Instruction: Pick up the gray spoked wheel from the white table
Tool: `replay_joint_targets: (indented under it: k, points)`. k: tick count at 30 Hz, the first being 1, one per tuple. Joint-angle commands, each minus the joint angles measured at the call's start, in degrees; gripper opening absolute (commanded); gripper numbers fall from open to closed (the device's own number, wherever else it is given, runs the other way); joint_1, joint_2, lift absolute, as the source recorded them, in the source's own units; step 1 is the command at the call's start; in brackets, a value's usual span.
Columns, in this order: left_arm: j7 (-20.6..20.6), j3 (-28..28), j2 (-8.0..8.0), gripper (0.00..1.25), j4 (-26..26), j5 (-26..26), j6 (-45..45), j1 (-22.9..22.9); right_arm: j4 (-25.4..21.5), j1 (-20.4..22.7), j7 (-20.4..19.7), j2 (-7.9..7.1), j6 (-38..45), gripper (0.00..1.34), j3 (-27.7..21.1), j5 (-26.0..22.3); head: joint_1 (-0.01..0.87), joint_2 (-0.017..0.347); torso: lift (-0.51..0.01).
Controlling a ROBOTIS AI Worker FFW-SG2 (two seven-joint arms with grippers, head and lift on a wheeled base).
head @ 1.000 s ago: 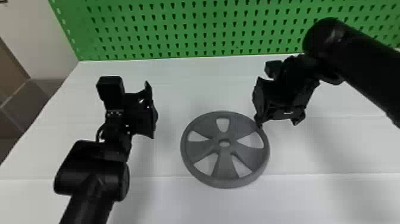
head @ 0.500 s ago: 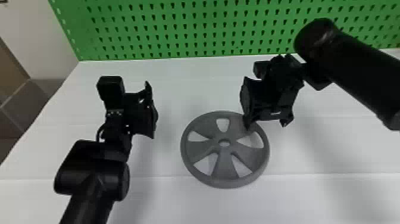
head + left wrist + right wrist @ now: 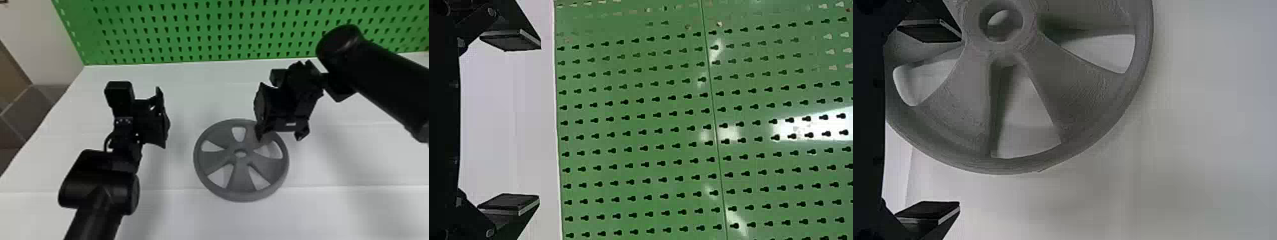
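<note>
You've brought the right pincer (image 3: 960,121) inward, spread wide and empty, one finger over the gray spoked wheel (image 3: 241,170) on the bench (image 3: 319,213); left pincer (image 3: 539,122) idles, parted, empty. Grasp and lift remain.

Left gripper (image 3: 163,118) and right gripper (image 3: 280,135) are held well apart.
Black fingers (image 3: 930,211) are spread on each, the right pair pointed downward.

You can make out no readable text, label, brand, number or sign here, either from the head or from your two wrists.
</note>
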Motion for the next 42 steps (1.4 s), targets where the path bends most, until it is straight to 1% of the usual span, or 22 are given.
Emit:
replay_joint_targets:
  k: [1,7,12,14,22,28,30,34,35,36,38,40,42]
  points:
    - [0.00,0.02,-0.01,1.06,0.00,0.04,0.00,-0.02,-0.32,0.07,0.00,-0.05,-0.40,1.23,0.49,0.34,0.779,0.118,-0.087]
    - [0.00,-0.07,-0.01,1.06,0.00,0.22,0.00,-0.02,-1.28,0.42,0.00,-0.05,-0.58,1.23,0.40,1.75,0.779,0.118,-0.087]
    - [0.09,-0.24,-0.01,1.06,0.00,0.48,0.00,-0.19,-3.04,1.47,0.08,-0.05,-0.40,1.23,-2.76,6.41,0.779,0.118,-0.087]
    - [0.09,-0.33,-0.01,1.06,0.00,0.48,0.00,-0.28,-3.83,1.82,0.08,-0.13,-0.40,1.23,-3.56,7.55,0.779,0.118,-0.087]
    - [0.61,-0.68,-0.01,1.06,0.00,1.01,0.00,-0.46,-4.18,3.93,0.61,-0.05,-0.67,1.23,-4.43,10.10,0.779,0.118,-0.087]
    - [0.79,-0.68,-0.01,1.06,0.00,1.27,0.00,-0.46,-4.53,4.64,10.45,0.22,-1.72,1.23,-3.47,19.85,0.779,0.118,-0.087]
    - [0.79,-0.68,-0.01,1.06,0.00,1.27,0.00,-0.54,-4.53,4.72,13.00,0.30,-2.07,1.23,-3.12,22.58,0.779,0.118,-0.087]
    - [0.79,-0.68,-0.01,1.06,0.00,1.36,0.00,-0.54,-4.53,4.99,16.08,0.39,-2.95,1.23,-2.68,26.62,0.779,0.118,-0.087]
    - [0.79,-0.68,-0.01,1.06,0.00,1.36,0.00,-0.54,-4.53,5.07,18.36,0.48,-3.13,1.23,-2.32,28.82,0.779,0.118,-0.087]
    - [0.88,-0.68,-0.01,1.06,0.00,1.36,0.00,-0.54,-4.45,5.07,18.72,0.48,-3.22,1.23,-2.15,29.34,0.779,0.118,-0.087]
    - [0.88,-0.68,-0.01,1.06,0.00,1.45,0.00,-0.63,-4.27,5.07,20.91,0.57,-3.74,1.23,-1.62,31.28,0.779,0.118,-0.087]
    - [0.88,-0.68,-0.01,1.06,0.00,1.45,0.00,-0.63,-3.83,5.07,23.37,0.57,-4.45,1.23,-0.92,32.68,0.779,0.118,-0.087]
    - [0.88,-0.68,-0.01,1.06,0.00,1.45,0.00,-0.63,-3.74,5.07,26.89,0.57,-5.24,1.23,-0.13,35.41,0.779,0.118,-0.087]
